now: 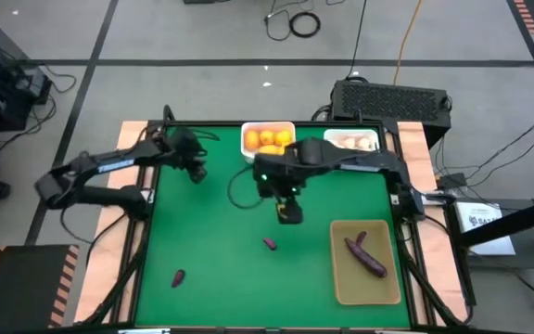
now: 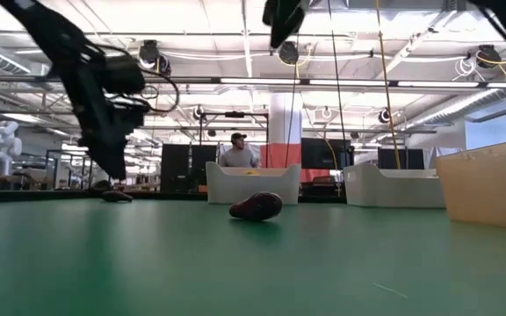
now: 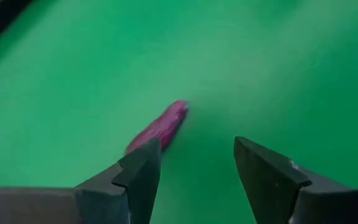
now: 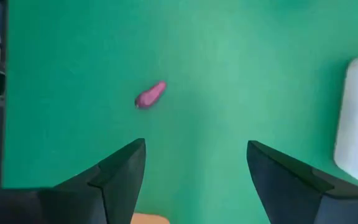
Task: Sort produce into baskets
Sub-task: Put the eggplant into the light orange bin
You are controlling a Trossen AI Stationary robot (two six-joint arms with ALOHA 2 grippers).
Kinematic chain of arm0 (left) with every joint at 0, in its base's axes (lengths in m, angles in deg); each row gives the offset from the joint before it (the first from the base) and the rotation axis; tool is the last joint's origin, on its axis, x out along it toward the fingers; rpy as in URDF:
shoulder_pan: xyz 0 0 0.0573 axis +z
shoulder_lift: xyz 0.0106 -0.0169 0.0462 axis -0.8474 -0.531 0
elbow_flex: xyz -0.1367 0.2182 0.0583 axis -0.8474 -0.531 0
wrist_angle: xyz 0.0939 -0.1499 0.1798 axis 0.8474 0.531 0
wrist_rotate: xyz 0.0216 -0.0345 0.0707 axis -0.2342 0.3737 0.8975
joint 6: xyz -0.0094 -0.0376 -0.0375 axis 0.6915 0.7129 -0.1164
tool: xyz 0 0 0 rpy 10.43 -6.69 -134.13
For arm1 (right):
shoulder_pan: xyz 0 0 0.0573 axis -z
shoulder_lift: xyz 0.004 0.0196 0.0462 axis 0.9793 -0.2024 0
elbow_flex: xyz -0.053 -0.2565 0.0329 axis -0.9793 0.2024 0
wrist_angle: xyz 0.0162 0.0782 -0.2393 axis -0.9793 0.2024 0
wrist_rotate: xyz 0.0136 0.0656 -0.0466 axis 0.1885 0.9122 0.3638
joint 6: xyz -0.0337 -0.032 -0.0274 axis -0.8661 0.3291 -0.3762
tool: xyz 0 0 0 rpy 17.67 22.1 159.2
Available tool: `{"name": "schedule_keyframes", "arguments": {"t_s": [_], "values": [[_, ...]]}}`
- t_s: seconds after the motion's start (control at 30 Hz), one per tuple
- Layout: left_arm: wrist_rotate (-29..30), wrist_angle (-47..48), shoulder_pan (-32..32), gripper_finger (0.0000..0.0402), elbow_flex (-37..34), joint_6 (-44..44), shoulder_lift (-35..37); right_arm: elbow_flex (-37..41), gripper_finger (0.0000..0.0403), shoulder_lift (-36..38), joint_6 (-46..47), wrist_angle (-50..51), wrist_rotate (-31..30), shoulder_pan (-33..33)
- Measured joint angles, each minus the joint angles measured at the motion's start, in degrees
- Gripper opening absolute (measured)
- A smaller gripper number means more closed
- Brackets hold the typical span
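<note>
Three small dark purple pieces lie on the green table, one near the middle (image 1: 269,244), one toward the near left (image 1: 178,276) and one at the far left. One white bin (image 1: 269,139) holds orange fruits. The other white bin (image 1: 352,141) holds white bulbs. The tan tray (image 1: 341,278) holds a long purple piece (image 1: 367,256). My right gripper (image 1: 288,213) hangs open and empty over the table's middle, in front of the fruit bin; its wrist view (image 4: 196,149) shows a purple piece (image 4: 150,95) ahead. My left gripper (image 1: 196,173) is open and empty at the far left; a purple piece (image 3: 160,127) lies beyond its fingers (image 3: 197,146).
A black box with a grille (image 1: 389,97) stands behind the table's far right corner. Cables lie on the floor beyond the table. In the low view a person (image 2: 238,151) shows far off in the room. Bare green table lies between the loose pieces.
</note>
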Motion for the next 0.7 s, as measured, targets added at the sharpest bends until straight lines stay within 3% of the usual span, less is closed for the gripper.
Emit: {"name": "schedule_keyframes", "arguments": {"t_s": [0.13, 0.3, 0.5, 0.7], "values": [[-1.5, -0.4, 0.7, 0.0210, 2.8, -3.6, -5.8, 3.5, 0.0270, 3.7, 2.8, 0.5, -7.6, -4.0], [-0.9, -0.4, 2.3, 0.0210, 4.3, -6.0, -11.3, 11.3, 0.0270, 13.9, 9.4, 0.0, -17.4, -8.7], [2.1, -2.4, 3.4, 0.0210, 4.4, -11.0, -16.1, 30.7, 0.0270, 27.5, 19.2, -9.1, -25.7, -14.8], [1.1, -3.3, 3.4, 0.0210, 4.6, -12.5, -17.2, 55.3, 0.0270, 40.2, 26.9, -27.3, -27.4, -20.2]]}}
